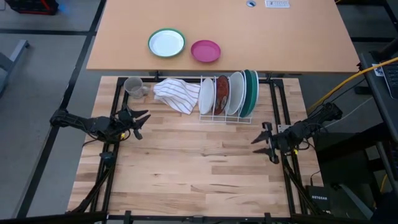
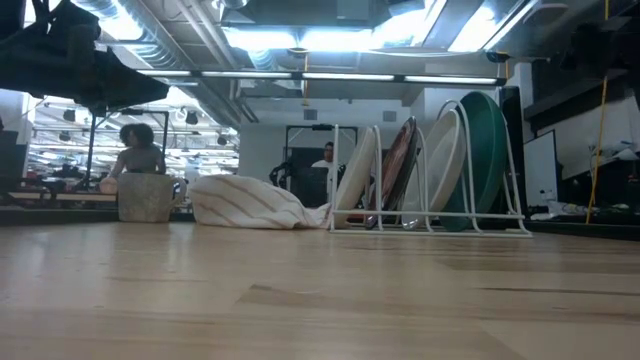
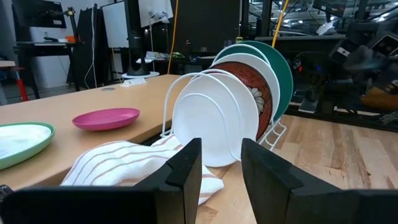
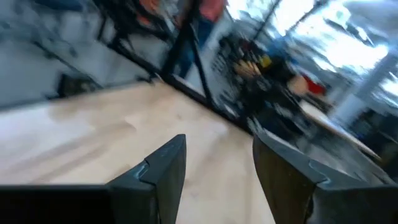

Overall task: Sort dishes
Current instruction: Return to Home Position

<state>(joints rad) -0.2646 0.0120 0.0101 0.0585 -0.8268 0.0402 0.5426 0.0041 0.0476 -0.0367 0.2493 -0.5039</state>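
Observation:
Several dishes stand on edge in a white wire rack [image 1: 227, 116] at the table's far side: a white plate [image 1: 206, 95], a red-brown plate [image 1: 222, 94], a larger white plate [image 1: 236, 93] and a dark green plate [image 1: 250, 92]. They also show in the low view [image 2: 420, 170] and in the left wrist view [image 3: 214, 127]. My left gripper [image 1: 142, 122] is open and empty at the table's left, left of the rack. My right gripper [image 1: 262, 142] is open and empty at the table's right, nearer than the rack.
A striped white cloth [image 1: 176, 93] lies left of the rack, and a grey mug [image 1: 133, 86] stands farther left. On the tan table behind are a small green-rimmed white plate [image 1: 166, 43] and a pink bowl [image 1: 205, 50]. People show in the room beyond.

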